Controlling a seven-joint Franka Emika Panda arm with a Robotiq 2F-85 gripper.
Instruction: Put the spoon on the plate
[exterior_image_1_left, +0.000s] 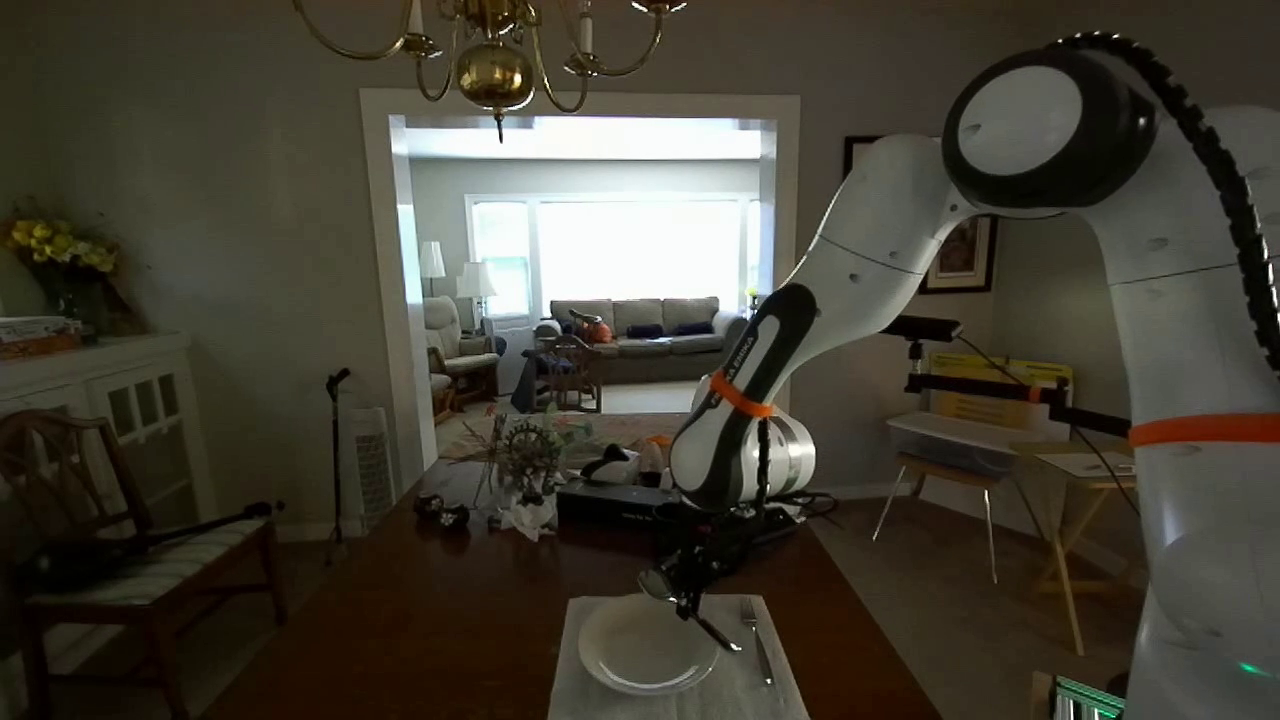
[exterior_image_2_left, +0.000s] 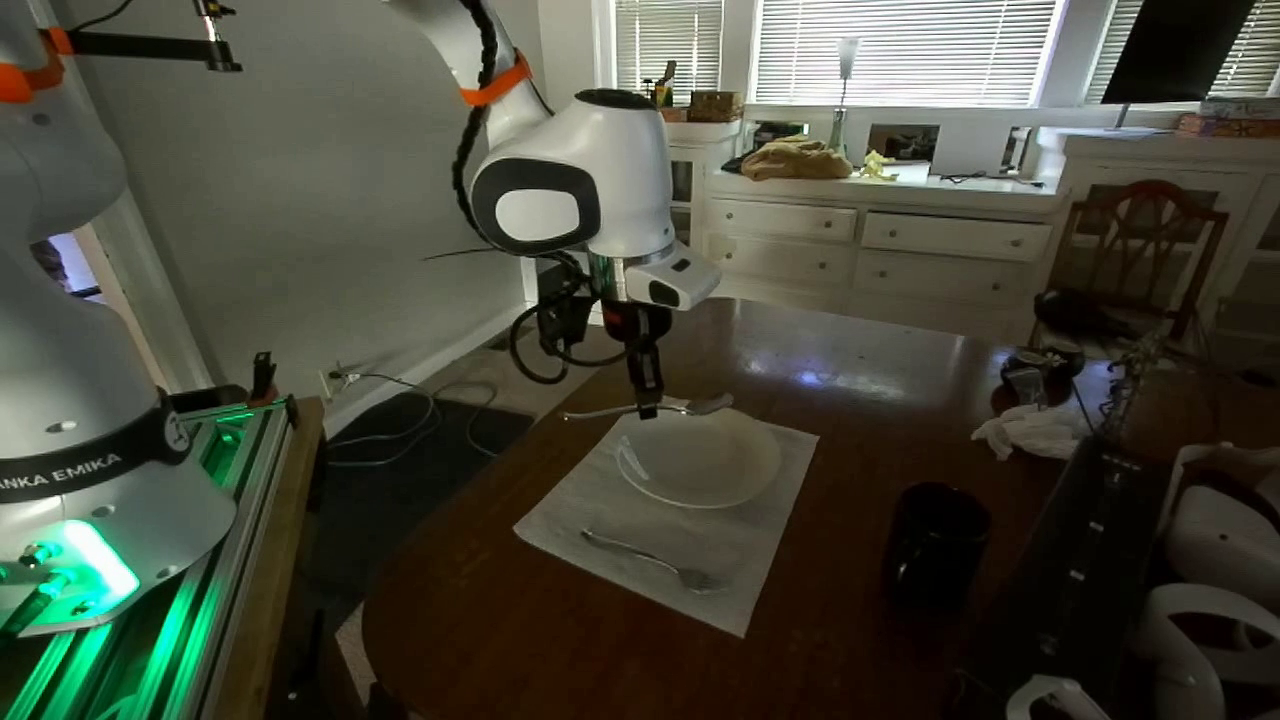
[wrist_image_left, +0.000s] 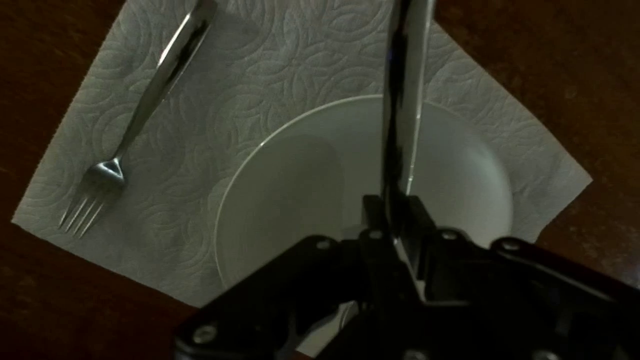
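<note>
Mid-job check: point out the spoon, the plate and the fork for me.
Spoon (wrist_image_left: 403, 100): wrist view, on the handle.
Plate (exterior_image_2_left: 700, 460): an exterior view, on its bare middle.
Fork (wrist_image_left: 146, 110): wrist view, on the handle.

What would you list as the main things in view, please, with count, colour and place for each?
Table: 1, brown, foreground of both exterior views
Paper towel: 1, white, on the table
Plate: 1, white, on the paper towel
Fork: 1, silver, on the paper towel beside the plate
Spoon: 1, silver, held by the gripper, partly over the plate
Cup-like container: 1, black, on the table
Long box: 1, black, on the table
Small clutter: count unclear, mixed colours, farther along
Chandelier: 1, golden, overhead
Sofa: 1, greyish, in the room beyond
Arm: 1, white and black, over the table
Gripper: 1, black, closed on the spoon
</note>
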